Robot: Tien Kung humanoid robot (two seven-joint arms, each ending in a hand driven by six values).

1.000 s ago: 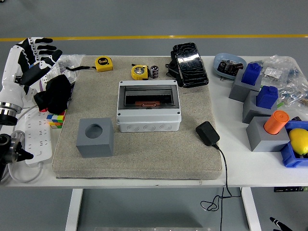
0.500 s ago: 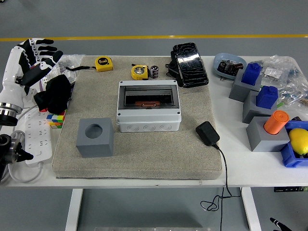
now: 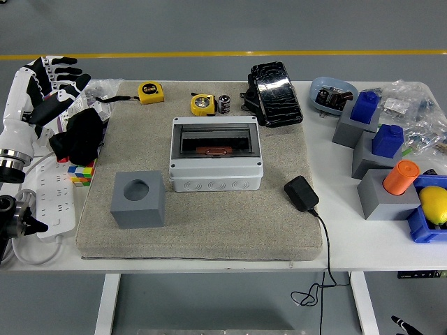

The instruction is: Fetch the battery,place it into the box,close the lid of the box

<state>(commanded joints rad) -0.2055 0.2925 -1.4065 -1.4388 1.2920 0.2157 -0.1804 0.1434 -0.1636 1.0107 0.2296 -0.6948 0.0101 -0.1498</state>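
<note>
the left hand [image 3: 52, 80] hovers at the upper left of the frame, fingers spread, holding nothing. the battery [image 3: 224, 104] stands upright at upper centre, just beside a yellow tape measure [image 3: 202, 105]. below them, mid-frame, sits the grey box [image 3: 216, 162].

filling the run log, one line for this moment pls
left hand: open, at left edge | battery: untouched behind box | lid: open
</note>
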